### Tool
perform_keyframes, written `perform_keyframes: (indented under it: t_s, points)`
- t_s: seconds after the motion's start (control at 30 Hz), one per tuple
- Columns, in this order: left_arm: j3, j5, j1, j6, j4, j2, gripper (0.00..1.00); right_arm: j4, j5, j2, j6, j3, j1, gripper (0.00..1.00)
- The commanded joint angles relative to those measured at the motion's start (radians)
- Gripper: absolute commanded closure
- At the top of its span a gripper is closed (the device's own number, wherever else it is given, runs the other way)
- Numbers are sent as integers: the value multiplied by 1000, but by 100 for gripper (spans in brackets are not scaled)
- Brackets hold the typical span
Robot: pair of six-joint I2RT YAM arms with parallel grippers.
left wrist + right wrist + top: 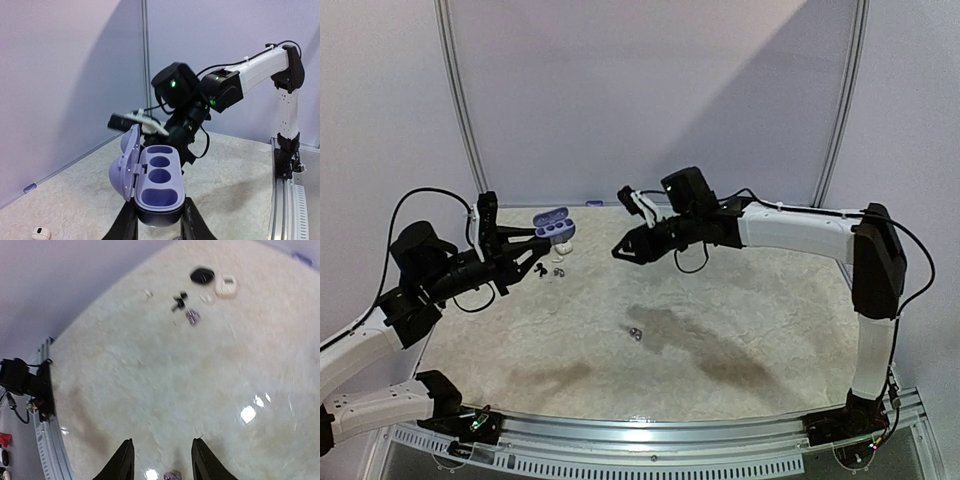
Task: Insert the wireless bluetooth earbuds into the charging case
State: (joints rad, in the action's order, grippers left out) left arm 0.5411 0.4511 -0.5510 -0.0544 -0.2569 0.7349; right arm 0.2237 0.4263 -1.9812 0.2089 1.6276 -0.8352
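My left gripper point(542, 243) is shut on an open lilac charging case point(555, 226) and holds it above the table's far left. In the left wrist view the case point(159, 175) shows empty wells, lid hinged open to the left, my gripper point(159, 212) clamping its base. My right gripper point(623, 251) hovers open and empty over the middle of the table. A silvery-grey earbud point(635, 333) lies on the table; it shows just below my open right gripper point(162, 462) at the frame's bottom edge point(172, 475). More earbuds lie far off: black point(178, 302), silvery point(192, 316), white point(148, 292).
A black case point(202, 275) and a white case point(226, 286) lie near the loose buds at the far left, under the left gripper in the top view point(558, 268). A small purple object point(594, 204) lies by the back wall. A metal rail point(650, 432) runs along the near edge.
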Motion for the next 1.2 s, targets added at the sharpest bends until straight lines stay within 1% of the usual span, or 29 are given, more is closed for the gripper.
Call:
perform_keyframes:
  t_s: [0.0,0.13,0.2,0.43,0.6,0.8,1.17]
  points:
    - [-14,-2,16,17,23,-10,100,239,-89,-91,38,-41,-2,60]
    - [-14,10,18,27,26,-5,100,222,-84,-94,25,-108,-25,58]
    - [-15,10,20,29,21,0,100,224,-93,-102,3,-124,-41,59]
    - [-12,17,20,31,29,-1,100,192,-107,-148,23,-143,-44,72]
    - [-12,18,22,38,30,-3,100,200,-104,-157,4,-149,-51,77]
    - [-15,21,22,47,32,-3,100,179,-69,-167,-7,-159,-60,78]
    - [-15,20,22,53,36,0,100,185,-73,-208,-30,-138,-74,77]
